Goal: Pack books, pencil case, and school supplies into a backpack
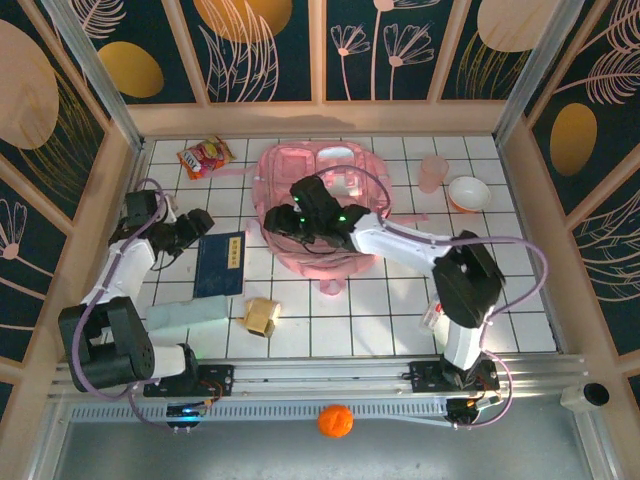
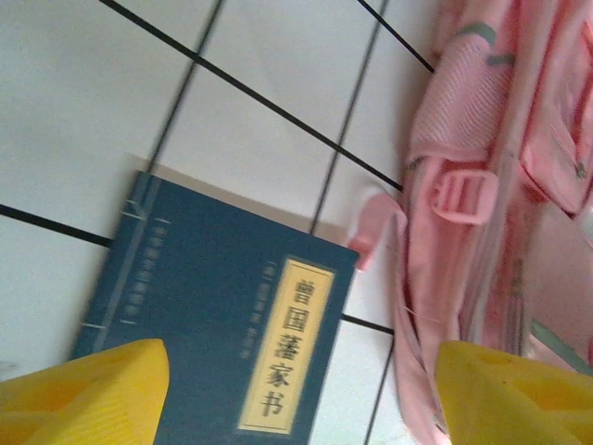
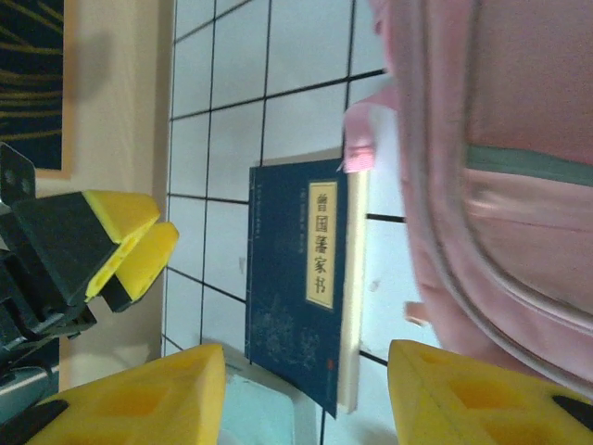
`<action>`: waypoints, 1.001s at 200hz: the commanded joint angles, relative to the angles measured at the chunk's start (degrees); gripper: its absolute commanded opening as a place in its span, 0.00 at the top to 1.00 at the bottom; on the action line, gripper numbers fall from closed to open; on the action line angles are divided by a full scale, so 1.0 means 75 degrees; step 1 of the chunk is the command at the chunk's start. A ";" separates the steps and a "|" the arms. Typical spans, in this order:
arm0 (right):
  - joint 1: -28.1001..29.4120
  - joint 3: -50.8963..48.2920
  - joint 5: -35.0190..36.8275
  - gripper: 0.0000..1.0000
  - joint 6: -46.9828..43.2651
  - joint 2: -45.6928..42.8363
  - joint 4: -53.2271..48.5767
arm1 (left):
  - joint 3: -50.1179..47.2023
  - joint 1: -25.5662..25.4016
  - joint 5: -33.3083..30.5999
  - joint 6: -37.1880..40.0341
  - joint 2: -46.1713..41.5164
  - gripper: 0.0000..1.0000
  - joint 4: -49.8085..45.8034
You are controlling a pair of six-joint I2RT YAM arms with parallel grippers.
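The navy book point(image 1: 221, 263) with its yellow title band lies flat on the tiles, left of the pink backpack point(image 1: 318, 160). Its near end rests over the mint pencil case point(image 1: 185, 315). A tan box point(image 1: 262, 316) sits right of the pouch, and a small white item point(image 1: 432, 318) lies by the right arm. My left gripper point(image 1: 197, 226) hovers open at the book's far left corner, the book point(image 2: 213, 315) below its fingers point(image 2: 83, 394). My right gripper point(image 1: 280, 222) is open at the backpack's left side, looking down on the book point(image 3: 296, 278) and the pencil case point(image 3: 269, 413).
A red-orange snack bag point(image 1: 204, 156) lies at the back left. A pink cup point(image 1: 432, 172) and a white bowl point(image 1: 469, 193) stand at the back right. Wooden walls close the table on three sides. An orange ball point(image 1: 335, 421) rests below the arm rail.
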 commanded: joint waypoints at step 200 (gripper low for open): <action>0.0572 0.2858 -0.1189 0.55 -0.0584 0.3549 -0.1277 | -0.1796 0.0561 -0.0323 0.0159 0.0416 0.25 0.0849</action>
